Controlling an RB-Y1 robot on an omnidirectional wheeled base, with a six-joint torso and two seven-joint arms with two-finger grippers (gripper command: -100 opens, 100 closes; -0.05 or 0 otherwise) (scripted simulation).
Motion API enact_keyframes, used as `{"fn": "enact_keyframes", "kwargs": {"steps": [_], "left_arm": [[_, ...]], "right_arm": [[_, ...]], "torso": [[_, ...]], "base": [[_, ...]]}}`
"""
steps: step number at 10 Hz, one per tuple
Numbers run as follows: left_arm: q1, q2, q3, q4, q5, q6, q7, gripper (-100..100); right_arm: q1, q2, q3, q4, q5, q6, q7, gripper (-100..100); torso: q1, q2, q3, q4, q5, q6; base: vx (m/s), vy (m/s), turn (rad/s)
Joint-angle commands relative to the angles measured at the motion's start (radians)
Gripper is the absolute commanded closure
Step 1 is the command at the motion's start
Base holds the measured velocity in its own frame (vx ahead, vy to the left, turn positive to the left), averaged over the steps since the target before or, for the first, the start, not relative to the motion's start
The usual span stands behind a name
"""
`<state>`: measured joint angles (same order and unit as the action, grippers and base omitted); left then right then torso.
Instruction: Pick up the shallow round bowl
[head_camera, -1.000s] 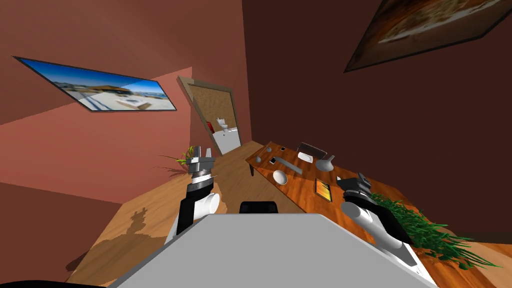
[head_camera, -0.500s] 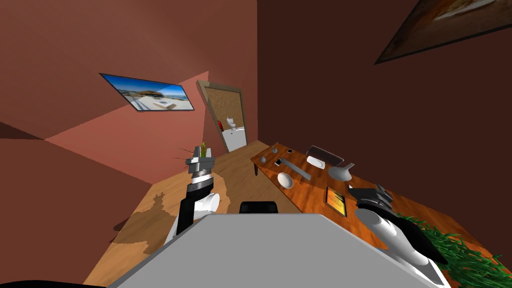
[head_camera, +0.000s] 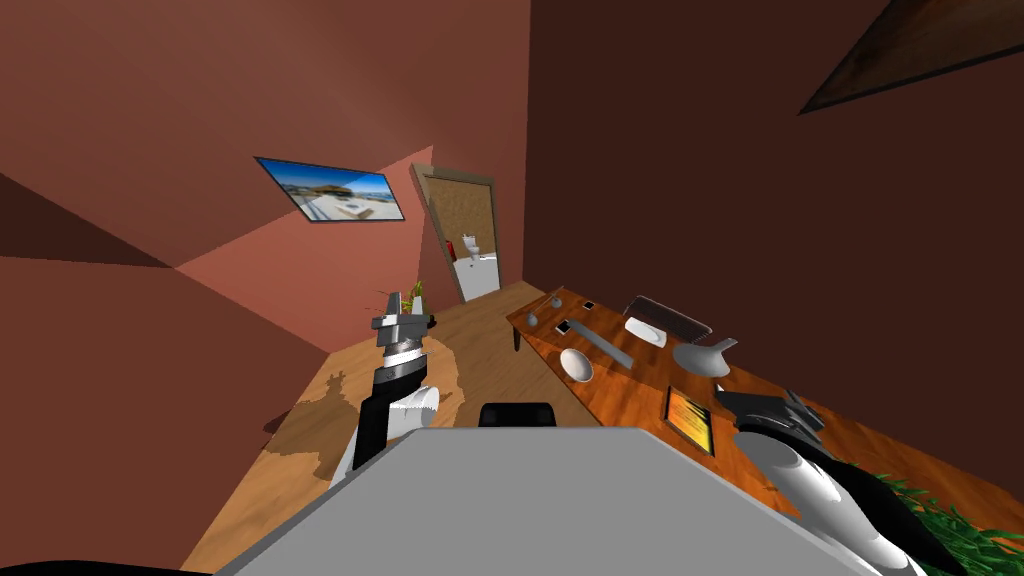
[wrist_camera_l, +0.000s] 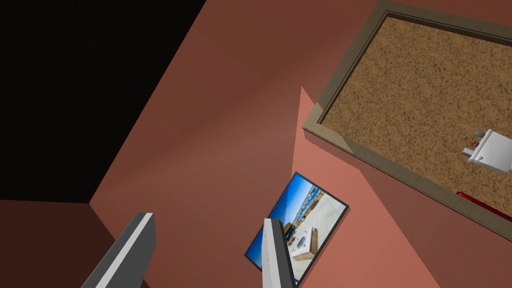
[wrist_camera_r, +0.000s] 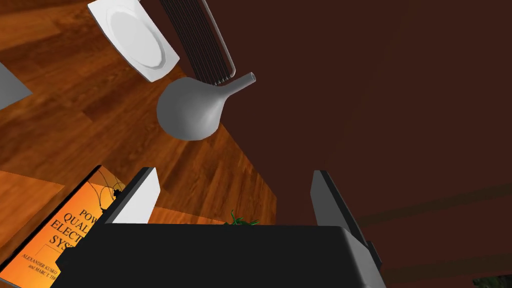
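Two end effectors to report. Left end effector (wrist_camera_l: 207, 220): raised at left-centre of the head view, blades spread, nothing between them. Right end effector (wrist_camera_r: 235, 174): low right in the head view, above the near stretch of the wooden worktop (head_camera: 640, 385); blades spread wide, gripping nothing.

Located shallow round bowl (head_camera: 576, 364) — white, right of centre in the head view, close to the worktop's left edge, well apart from both end effectors. Noted a long grey bar (head_camera: 600, 343) near it, up and to the right, not touching. Further right, a white square plate (head_camera: 645, 331) in front of a dark chair back (head_camera: 668, 316). Next to the plate, a grey round-bellied vase (wrist_camera_r: 187, 112) with a narrow neck — upright or tipped, cannot tell. Orange book (head_camera: 690, 418) flat on the worktop, just beside the right end effector. Several small grey and dark items at the far end, too small to identify. Green plant (head_camera: 950, 520) in the lower right corner.
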<state>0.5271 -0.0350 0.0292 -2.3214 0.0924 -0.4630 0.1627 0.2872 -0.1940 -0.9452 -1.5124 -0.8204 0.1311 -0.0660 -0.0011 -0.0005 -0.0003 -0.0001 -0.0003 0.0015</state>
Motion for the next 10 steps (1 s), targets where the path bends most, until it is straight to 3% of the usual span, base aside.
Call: {"fn": "enact_keyframes", "kwargs": {"steps": [1,2,3,5,6,7,8,9,10], "left_arm": [[0.000,0.000,0.000,0.000,0.000,0.000,0.000,0],[0.000,0.000,0.000,0.000,0.000,0.000,0.000,0],[0.000,0.000,0.000,0.000,0.000,0.000,0.000,0],[0.000,0.000,0.000,0.000,0.000,0.000,0.000,0],[0.000,0.000,0.000,0.000,0.000,0.000,0.000,0],[0.000,0.000,0.000,0.000,0.000,0.000,0.000,0],[0.000,0.000,0.000,0.000,0.000,0.000,0.000,0],[0.000,0.000,0.000,0.000,0.000,0.000,0.000,0],[0.000,0.000,0.000,0.000,0.000,0.000,0.000,0]], "right_arm": [[-0.014,-0.002,-0.050,0.050,-0.050,0.023,0.000,-100],[-0.014,-0.002,-0.056,0.058,-0.050,0.023,0.000,-100],[-0.030,-0.001,-0.098,0.093,-0.093,0.058,0.000,-100],[-0.030,-0.001,-0.117,0.106,-0.093,0.058,0.000,-100],[-0.046,0.002,-0.156,0.153,-0.137,0.091,0.000,-100],[-0.046,0.002,-0.177,0.153,-0.137,0.091,0.000,-100],[-0.061,0.005,-0.202,0.201,-0.179,0.125,0.001,-100],[-0.061,0.005,-0.237,0.201,-0.179,0.125,0.001,-100],[-0.061,0.005,-0.237,0.201,-0.179,0.125,0.001,-100]], "torso": [[0.000,0.000,0.000,0.000,0.000,0.000],[0.000,0.000,0.000,0.000,0.000,-0.001],[0.000,0.000,0.000,0.000,0.000,0.000],[0.000,0.000,0.000,0.000,0.000,0.000],[0.000,0.000,0.000,0.000,0.000,0.000],[0.000,0.000,0.000,0.000,0.000,-0.001],[0.000,0.000,0.000,0.000,0.000,0.000],[0.000,-0.001,0.000,0.000,0.000,-0.001],[0.000,0.000,0.000,0.000,0.000,0.000]], "base": [[-0.004,-0.001,0.312],[-0.003,-0.011,0.190],[-0.005,-0.008,0.281],[-0.002,-0.008,0.084],[-0.003,0.000,0.305],[-0.003,-0.009,0.193],[-0.003,-0.007,0.326],[-0.001,-0.012,0.166],[0.000,-0.006,-0.034]]}}
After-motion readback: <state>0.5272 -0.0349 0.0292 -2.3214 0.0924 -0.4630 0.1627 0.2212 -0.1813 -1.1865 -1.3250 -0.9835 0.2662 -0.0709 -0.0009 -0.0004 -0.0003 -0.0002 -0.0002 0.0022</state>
